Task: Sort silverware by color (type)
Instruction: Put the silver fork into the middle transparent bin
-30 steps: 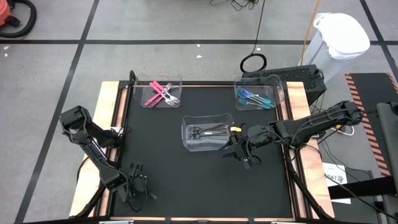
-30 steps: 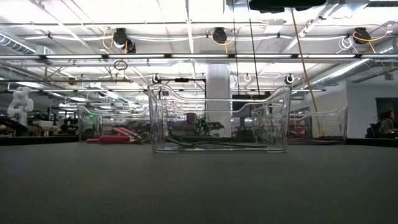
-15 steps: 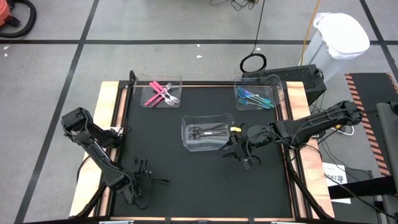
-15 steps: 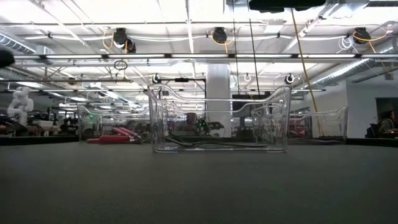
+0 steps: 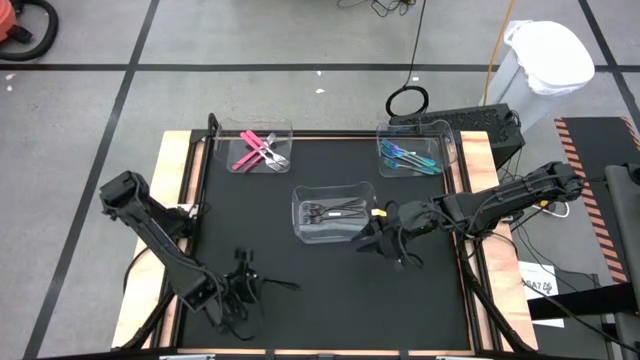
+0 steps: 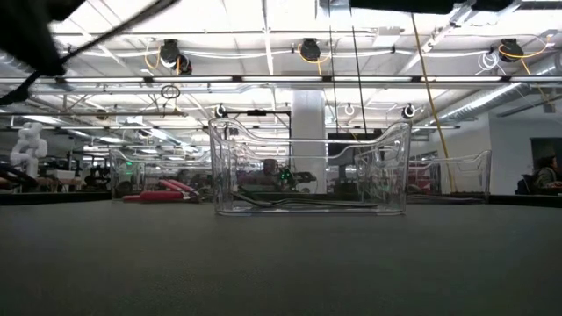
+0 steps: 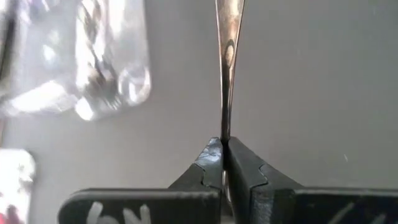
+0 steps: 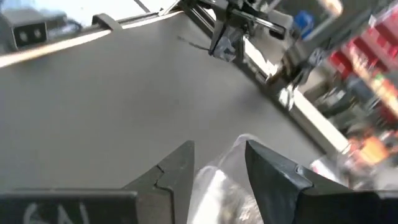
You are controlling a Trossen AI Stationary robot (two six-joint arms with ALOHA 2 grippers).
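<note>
Silverware sorting, one grey piece in the left gripper.
Left jaws pinch its handle above the mat's near-left; right gripper, jaws parted and empty, hovers beside the centre bin of grey cutlery.

The counter lies bare across its near half. Three clear bins block the far half: centre bin, pink-cutlery bin, blue-cutlery bin, with passable gaps between them.

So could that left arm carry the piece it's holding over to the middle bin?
Probably yes: the left tool is shut on a grey utensil, and bare mat lies between it and the middle bin; the right tool waits beside that bin.
</note>
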